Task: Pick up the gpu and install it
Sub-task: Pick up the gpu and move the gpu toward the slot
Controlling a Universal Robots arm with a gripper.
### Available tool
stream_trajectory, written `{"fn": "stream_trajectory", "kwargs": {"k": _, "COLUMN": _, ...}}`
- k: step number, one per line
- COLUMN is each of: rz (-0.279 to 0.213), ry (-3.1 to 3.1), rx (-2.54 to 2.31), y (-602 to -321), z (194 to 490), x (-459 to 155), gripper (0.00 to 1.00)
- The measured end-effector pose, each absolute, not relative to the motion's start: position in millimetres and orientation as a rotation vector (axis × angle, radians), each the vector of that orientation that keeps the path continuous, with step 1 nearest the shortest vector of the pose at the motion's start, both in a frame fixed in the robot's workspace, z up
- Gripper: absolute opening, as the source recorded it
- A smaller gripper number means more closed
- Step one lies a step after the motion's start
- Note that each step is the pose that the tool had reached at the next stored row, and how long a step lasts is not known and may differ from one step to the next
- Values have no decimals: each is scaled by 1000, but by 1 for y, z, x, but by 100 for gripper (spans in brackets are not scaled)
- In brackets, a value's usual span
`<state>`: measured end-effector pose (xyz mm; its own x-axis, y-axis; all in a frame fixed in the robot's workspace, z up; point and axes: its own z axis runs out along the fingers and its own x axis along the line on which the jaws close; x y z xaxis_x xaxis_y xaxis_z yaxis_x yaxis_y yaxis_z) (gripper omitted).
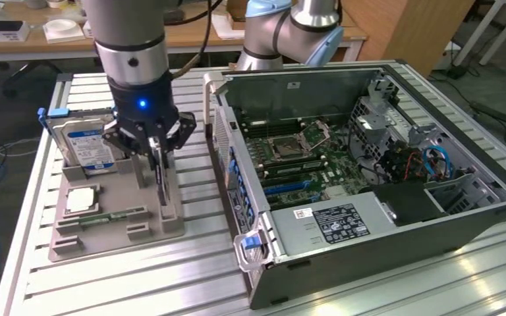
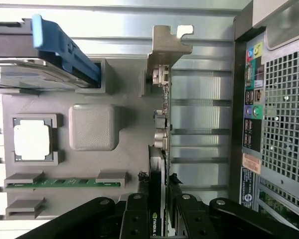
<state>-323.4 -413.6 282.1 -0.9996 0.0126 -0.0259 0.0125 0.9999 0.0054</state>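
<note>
1 grey matte plastic holder [image 1: 116,240] on the ribbed aluminium table [image 1: 147,283], left side. In the holder, left to right:
- 1 silver hard drive [image 1: 86,145] with a blue label, upright at the far end in a blue caddy [image 2: 65,50].
- 1 square CPU [image 1: 82,199], flat in its pocket.
- 1 thin green memory stick [image 1: 103,217], standing on edge nearer.
- 1 gpu [image 1: 161,184], a thin dark card with a bright metal bracket [image 2: 167,47], standing on edge at the holder's right side.

Gripper [image 1: 158,157] is clamped on the gpu, black fingers [image 2: 137,214] pinching both faces. The card's lower edge is at its slot; can't tell if it's seated.

On the right, 1 open tower case [image 1: 367,253] in grey steel, with 1 green motherboard [image 1: 297,151] facing up.
</note>
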Motion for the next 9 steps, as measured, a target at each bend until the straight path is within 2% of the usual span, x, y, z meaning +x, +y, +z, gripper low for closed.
{"fn": "stream_trajectory", "kwargs": {"k": 9, "rz": 8, "ry": 3116, "rx": 20, "y": -414, "z": 323, "x": -323, "gripper": 26}}
